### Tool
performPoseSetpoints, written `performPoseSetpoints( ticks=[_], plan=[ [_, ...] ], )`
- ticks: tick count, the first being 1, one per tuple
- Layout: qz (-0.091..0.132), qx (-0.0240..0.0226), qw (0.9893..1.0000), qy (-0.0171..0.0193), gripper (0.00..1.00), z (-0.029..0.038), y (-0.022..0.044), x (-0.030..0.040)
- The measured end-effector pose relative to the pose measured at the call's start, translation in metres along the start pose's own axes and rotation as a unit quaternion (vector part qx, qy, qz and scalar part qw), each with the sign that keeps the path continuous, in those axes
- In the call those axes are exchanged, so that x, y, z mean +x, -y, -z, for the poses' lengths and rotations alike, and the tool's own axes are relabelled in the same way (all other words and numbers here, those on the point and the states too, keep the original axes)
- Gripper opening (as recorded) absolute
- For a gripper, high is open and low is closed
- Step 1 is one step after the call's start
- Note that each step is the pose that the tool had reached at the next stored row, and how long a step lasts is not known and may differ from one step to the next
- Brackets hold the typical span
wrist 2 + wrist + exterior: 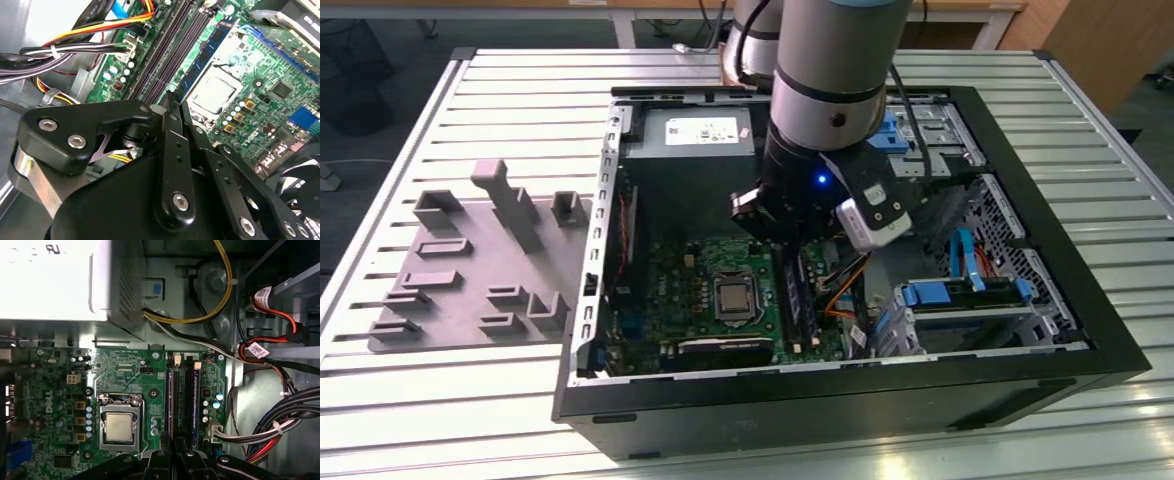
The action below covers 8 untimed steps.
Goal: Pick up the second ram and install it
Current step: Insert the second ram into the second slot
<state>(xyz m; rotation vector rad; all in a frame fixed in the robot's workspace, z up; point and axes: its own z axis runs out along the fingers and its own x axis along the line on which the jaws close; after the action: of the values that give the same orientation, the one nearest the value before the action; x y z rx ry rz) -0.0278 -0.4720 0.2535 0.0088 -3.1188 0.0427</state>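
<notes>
A dark-blue ram stick [207, 52] with black chips is held in my gripper's fingers above the memory slots, and shows too in the first wrist view [170, 400]. A bluish strip lies along the outer slot [195, 400]; I cannot tell whether it is another ram. My gripper [176, 102] hovers just over the slot row with its black fingers [159, 462] pressed close together and the ram stick between them. In the exterior view the arm's wrist [821, 190] reaches down into the open case above the slots [794, 290].
The black PC case [854, 395] lies open on a slatted table. A grey power supply [700, 135] sits at the back, with blue drive brackets [961, 295] and bundled cables [280, 432] beside the slots. A grey holder block [480, 265] stands at the exterior view's left.
</notes>
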Motion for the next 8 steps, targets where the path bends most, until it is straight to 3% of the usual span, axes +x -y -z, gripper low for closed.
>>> performPoseSetpoints(
  ticks=[8],
  plan=[
    [-0.002,0.0000,1.0000,-0.0001,0.14,-0.0136,0.0016,-0.0016]
  ],
)
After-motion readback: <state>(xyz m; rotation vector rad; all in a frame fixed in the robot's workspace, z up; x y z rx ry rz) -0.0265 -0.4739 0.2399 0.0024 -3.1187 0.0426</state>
